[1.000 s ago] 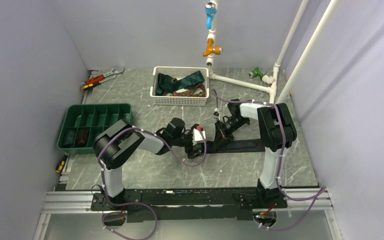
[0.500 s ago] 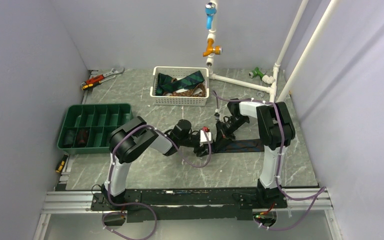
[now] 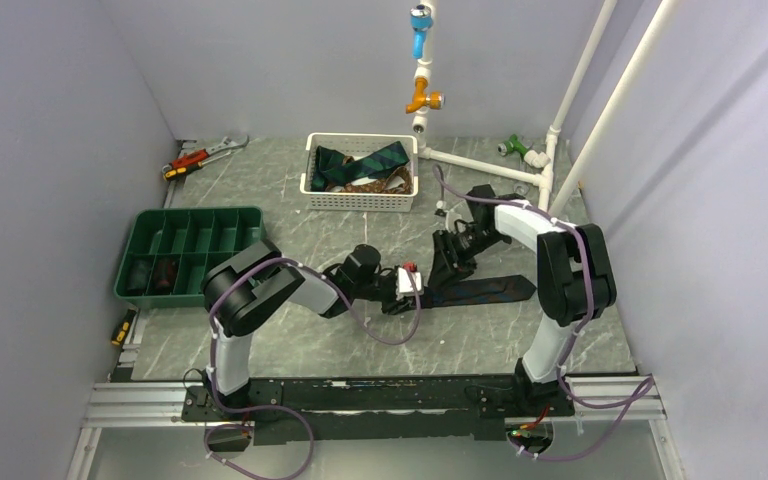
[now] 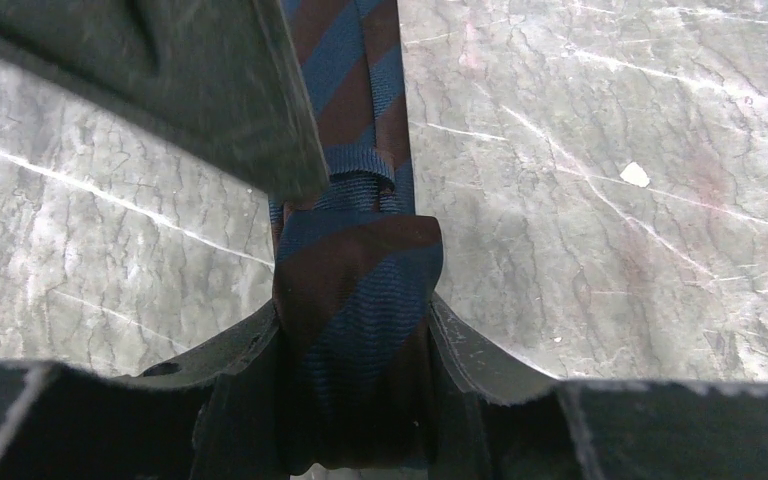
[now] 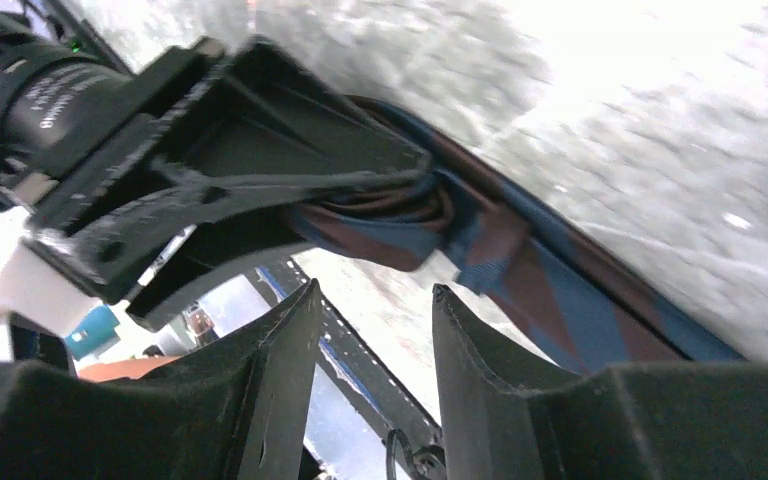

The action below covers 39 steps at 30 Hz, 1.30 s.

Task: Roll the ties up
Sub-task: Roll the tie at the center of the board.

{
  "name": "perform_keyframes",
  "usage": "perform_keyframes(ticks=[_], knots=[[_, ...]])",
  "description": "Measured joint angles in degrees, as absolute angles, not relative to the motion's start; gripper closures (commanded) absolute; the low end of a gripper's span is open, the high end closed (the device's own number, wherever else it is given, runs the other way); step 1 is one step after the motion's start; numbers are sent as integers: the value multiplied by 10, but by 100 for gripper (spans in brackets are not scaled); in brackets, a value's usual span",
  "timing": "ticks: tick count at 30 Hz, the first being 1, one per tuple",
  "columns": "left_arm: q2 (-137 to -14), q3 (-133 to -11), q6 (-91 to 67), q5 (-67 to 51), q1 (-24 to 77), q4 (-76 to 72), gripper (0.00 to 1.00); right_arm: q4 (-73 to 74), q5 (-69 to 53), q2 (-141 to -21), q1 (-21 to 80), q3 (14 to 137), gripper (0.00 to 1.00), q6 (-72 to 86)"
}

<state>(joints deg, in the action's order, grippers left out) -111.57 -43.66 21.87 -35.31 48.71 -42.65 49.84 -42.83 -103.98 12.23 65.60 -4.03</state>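
Where the table (image 3: 290, 340) runs nearward of the white basket (image 3: 360, 203), the striped tie (image 3: 480, 291) lies flat, blue & maroon, rolled at its L end; L gripper (image 4: 353, 330) is clamped on that roll, both fingers (image 4: 460, 350) pressed vs. its sides; R gripper (image 5: 374, 300) hangs just beside the roll, on the side facing the basket, jaws apart w/ nothing btwn them; unrolled length of the tie runs off to the R, past the basket's R end; more ties (image 3: 380, 160) lie heaped inside the basket, dark green plaid on top.
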Motion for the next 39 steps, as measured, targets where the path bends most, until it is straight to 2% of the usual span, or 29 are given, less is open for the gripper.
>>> perform_keyframes(ticks=[4,7,8,10,11,12,15,18,21,34,39], knots=[[-1114,-453,216,-353,487,-394,61,476,-454,-1037,161,656,51,-26],[-1113,-460,217,-352,487,-378,59,472,-453,-1064,180,658,56,-20],[-1112,-462,217,-352,487,-373,59,472,-449,-1077,182,661,61,-19],[-1112,-465,217,-352,487,-365,58,477,-449,-1100,180,671,88,-18],[-1112,-468,215,-352,487,-360,56,484,-455,-1109,180,678,98,-15],[-1112,-470,214,-352,487,-356,53,493,-460,-1114,180,684,100,-13],[-1112,-474,211,-352,486,-348,41,507,-454,-1119,181,693,100,-20],[-1112,-476,206,-354,482,-347,24,512,-446,-1125,175,694,100,-30],[-1112,-474,198,-362,475,-349,17,523,-435,-1130,159,691,100,-37],[-1156,-484,165,-394,480,-436,14,557,-343,-1144,128,686,100,-33],[-1192,-519,157,-390,500,-467,19,574,-340,-1159,128,702,100,-28]])
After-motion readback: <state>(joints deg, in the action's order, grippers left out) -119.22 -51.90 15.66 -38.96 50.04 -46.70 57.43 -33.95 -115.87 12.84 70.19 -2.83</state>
